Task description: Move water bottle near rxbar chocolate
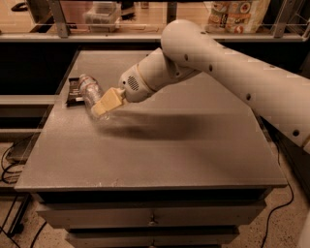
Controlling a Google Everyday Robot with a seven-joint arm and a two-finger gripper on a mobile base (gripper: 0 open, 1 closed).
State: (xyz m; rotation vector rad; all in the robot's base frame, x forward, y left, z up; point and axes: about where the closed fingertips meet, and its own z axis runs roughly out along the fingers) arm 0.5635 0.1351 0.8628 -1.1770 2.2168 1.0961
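One gripper point(105, 104): over the worktop point(193, 155) (left-rear part), opening at water bottle point(89, 90).
Water bottle: tilted, just beside rxbar chocolate point(73, 91).
Rxbar chocolate: flat, near left edge.

office pantry: snack bags point(236, 13) behind, drawer cabinet point(153, 214)

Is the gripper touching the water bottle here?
Touching. The camera view shows the gripper opening across the water bottle, at the left of the table.
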